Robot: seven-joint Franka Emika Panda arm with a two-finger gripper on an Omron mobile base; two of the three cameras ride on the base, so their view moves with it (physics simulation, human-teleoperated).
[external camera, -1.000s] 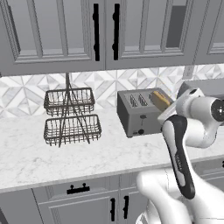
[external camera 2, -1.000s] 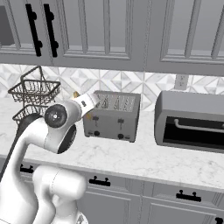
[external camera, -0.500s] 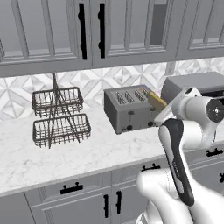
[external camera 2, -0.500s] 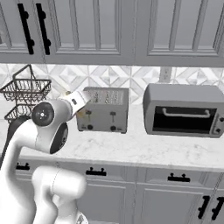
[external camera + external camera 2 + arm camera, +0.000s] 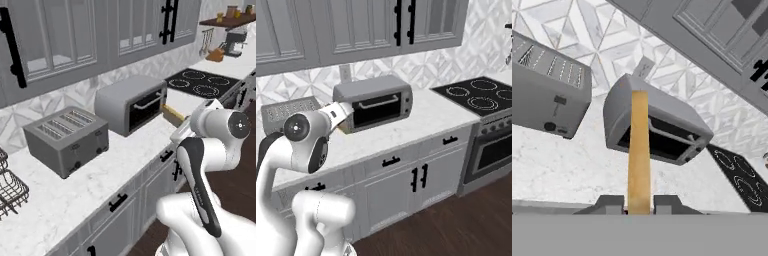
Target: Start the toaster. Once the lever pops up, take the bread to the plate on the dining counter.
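Tan and thin, the bread (image 5: 639, 150) stands edge-on between our gripper (image 5: 639, 202) fingers in the hand view, and the jaws are clamped on its lower end. In the left base view the slice (image 5: 173, 115) juts out ahead of the wrist, above the worktop (image 5: 75, 195) edge and in front of the toaster oven (image 5: 131, 102). The toaster (image 5: 67, 139) sits to the left of the oven with its slots empty, well apart from the slice.

We judge the slice to be light and fairly stiff once toasted, but brittle: a hard squeeze could crack it or crumble the crust. We hold it across its flat faces near one edge, so most of its length hangs free ahead of the fingers, and a quick swing could lever it loose or snap it at the pinch. A hold nearer the middle would be steadier, yet regripping in the air looks riskier than carrying gently. The plate and dining counter are yet to be reached, so we would keep the slice level and clear of the oven's handle (image 5: 149, 101).
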